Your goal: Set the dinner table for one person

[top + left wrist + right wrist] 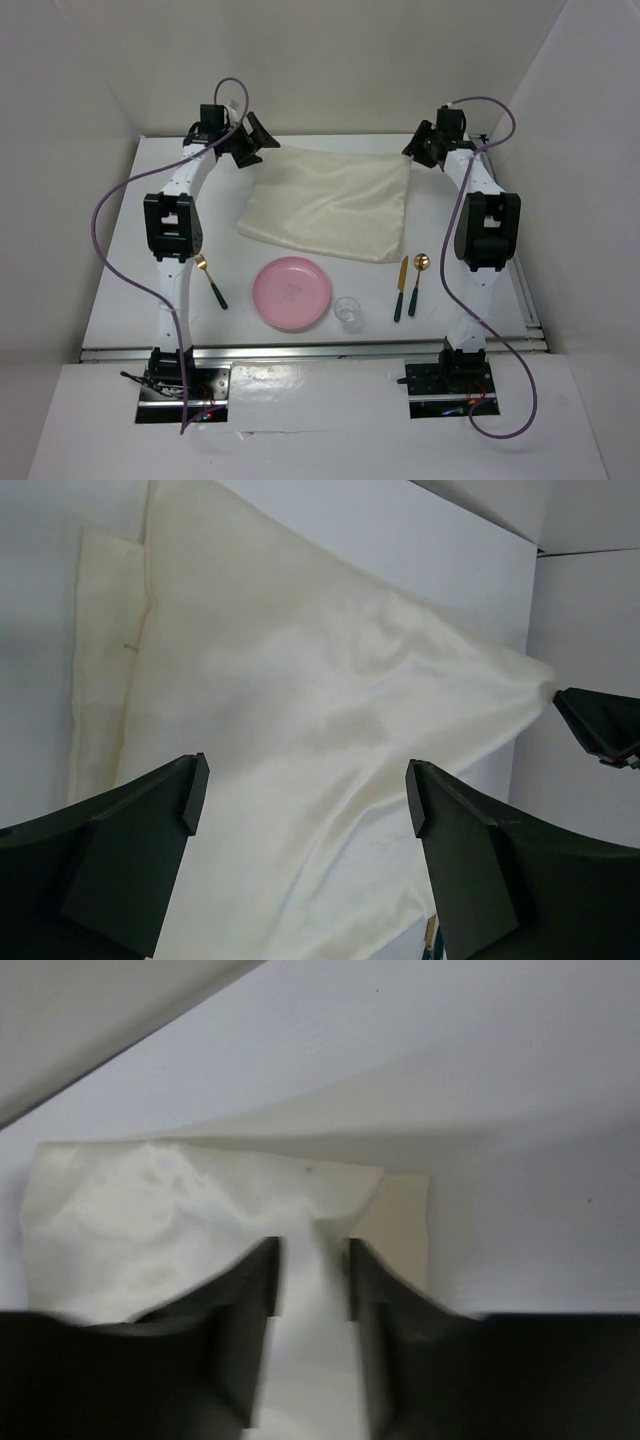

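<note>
The dinner table (pixel 330 143) is a white tabletop. A cream cloth (pixel 330 205) lies spread on its far middle. My left gripper (pixel 255 143) hovers wide open over the cloth's far left corner, and cloth (pixel 300 680) fills the space under its fingers (pixel 305 795). My right gripper (pixel 415 148) is at the cloth's far right corner. Its jaws (pixel 312 1260) stand a narrow gap apart over the cloth (pixel 150 1220), blurred, with cloth showing between them. Wrinkles fan out from that corner.
Near the front lie a pink plate (pixel 292 292), a clear glass (pixel 347 312), a gold knife (pixel 401 288) and a gold spoon (pixel 418 283) with dark handles, and a fork (pixel 211 281) by the left arm. White walls enclose the table.
</note>
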Controlling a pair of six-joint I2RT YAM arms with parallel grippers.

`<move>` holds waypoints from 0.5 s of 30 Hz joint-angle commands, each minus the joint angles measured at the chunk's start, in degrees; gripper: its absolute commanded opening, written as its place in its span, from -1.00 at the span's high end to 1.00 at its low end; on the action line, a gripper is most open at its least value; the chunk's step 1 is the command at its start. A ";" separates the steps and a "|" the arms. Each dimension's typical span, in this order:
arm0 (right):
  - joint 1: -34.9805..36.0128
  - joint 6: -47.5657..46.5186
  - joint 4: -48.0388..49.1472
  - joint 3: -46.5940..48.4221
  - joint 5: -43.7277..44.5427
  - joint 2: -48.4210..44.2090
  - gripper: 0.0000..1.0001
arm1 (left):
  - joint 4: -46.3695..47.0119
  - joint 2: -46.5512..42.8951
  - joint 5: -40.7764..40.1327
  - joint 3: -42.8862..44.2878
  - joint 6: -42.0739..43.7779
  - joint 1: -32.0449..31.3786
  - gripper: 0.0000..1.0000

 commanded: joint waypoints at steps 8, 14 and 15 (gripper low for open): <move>-0.61 1.34 -3.59 -13.44 1.21 -12.32 -0.46 | -8.89 -20.02 -11.49 -19.14 9.43 2.55 -0.93; -0.61 4.23 -2.90 -33.72 -4.24 -26.98 -0.46 | -7.24 -31.89 -16.26 -40.83 10.49 2.55 -0.89; -0.61 4.85 -3.51 -35.33 -4.86 -28.23 -0.46 | -6.54 -33.73 -16.26 -42.79 10.49 2.55 -0.89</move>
